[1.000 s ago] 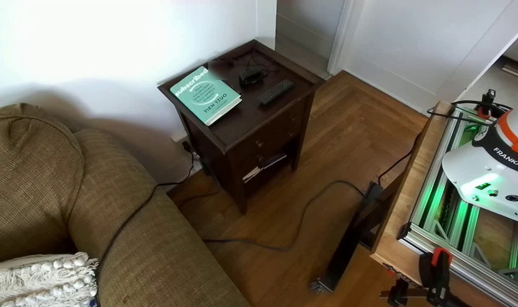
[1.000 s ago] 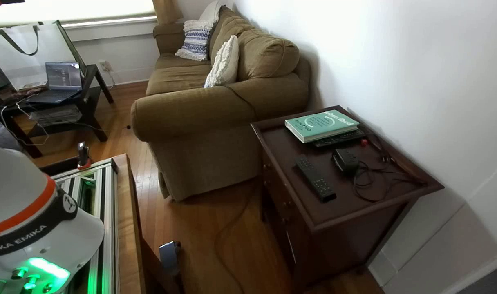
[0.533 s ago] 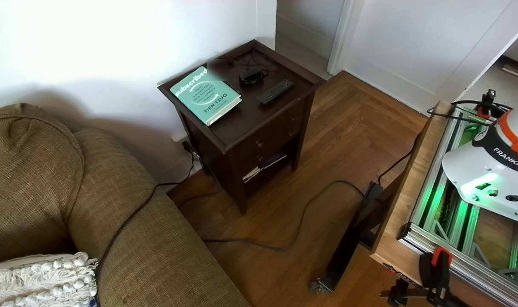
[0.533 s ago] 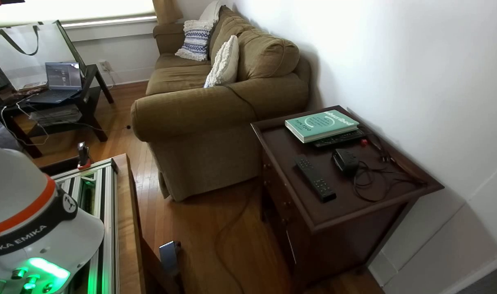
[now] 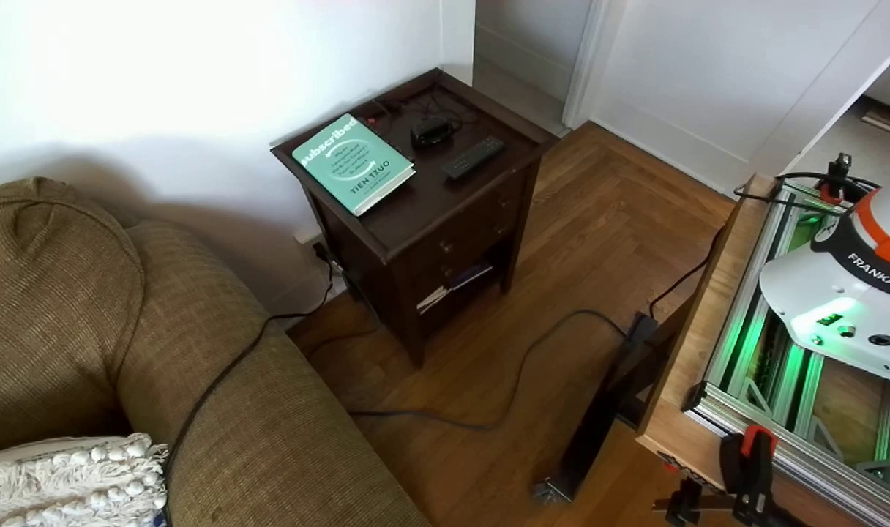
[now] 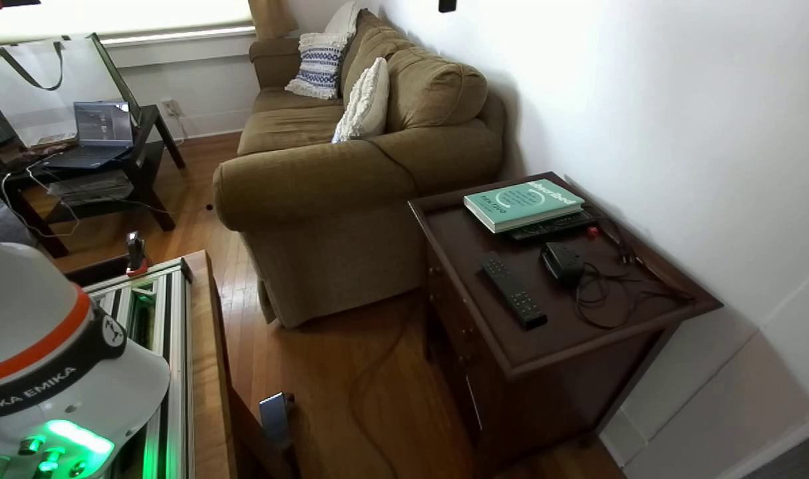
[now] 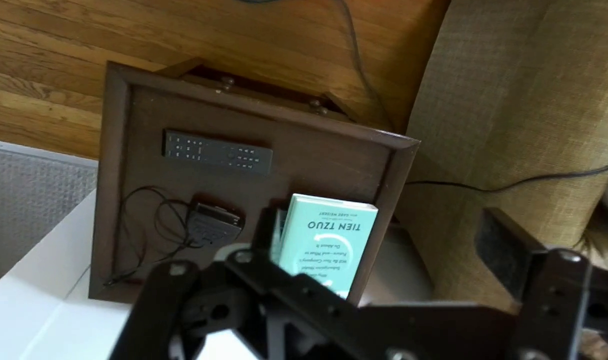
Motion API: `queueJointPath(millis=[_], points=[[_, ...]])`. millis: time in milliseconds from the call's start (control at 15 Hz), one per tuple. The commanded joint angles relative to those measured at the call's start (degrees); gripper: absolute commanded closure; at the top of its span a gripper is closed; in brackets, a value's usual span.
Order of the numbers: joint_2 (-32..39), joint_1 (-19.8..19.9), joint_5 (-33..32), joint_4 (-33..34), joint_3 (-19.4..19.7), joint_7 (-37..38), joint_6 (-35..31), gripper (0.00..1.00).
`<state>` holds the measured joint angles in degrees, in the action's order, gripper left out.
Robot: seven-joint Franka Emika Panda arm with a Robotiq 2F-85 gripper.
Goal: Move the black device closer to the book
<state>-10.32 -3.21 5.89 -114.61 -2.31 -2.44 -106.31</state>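
Observation:
The black device, a small boxy adapter with a thin cable, lies on the dark wooden nightstand in both exterior views. The teal book lies flat on the same top, a short gap away from it; it also shows in an exterior view. In the wrist view, the device is left of the book. My gripper is open and empty above the nightstand, its fingers wide apart; its left finger covers part of the book's side. A small black piece, perhaps a fingertip, shows at an exterior view's top edge.
A black remote lies near the nightstand's front edge. Another dark remote is partly under the book. A small red item and cables lie near the wall. A brown sofa stands beside the nightstand.
A small black piece has come into view at the top edge of an exterior view. A blurred dark patch by the book's corner is gone. The device and book have not moved.

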Motion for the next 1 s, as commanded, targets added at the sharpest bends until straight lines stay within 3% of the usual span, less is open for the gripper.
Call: queueJointPath(millis=[0, 467, 933], points=[[7.27, 1.51, -3.64, 3.89, 0.5, 1.76, -4.61, 0.0], [18.01, 3.89, -5.03, 7.5, 2.81, 1.53, -16.0, 0.0], [27.87, 3.57, -8.68, 11.06, 4.34, 7.46, -22.75, 0.0]])
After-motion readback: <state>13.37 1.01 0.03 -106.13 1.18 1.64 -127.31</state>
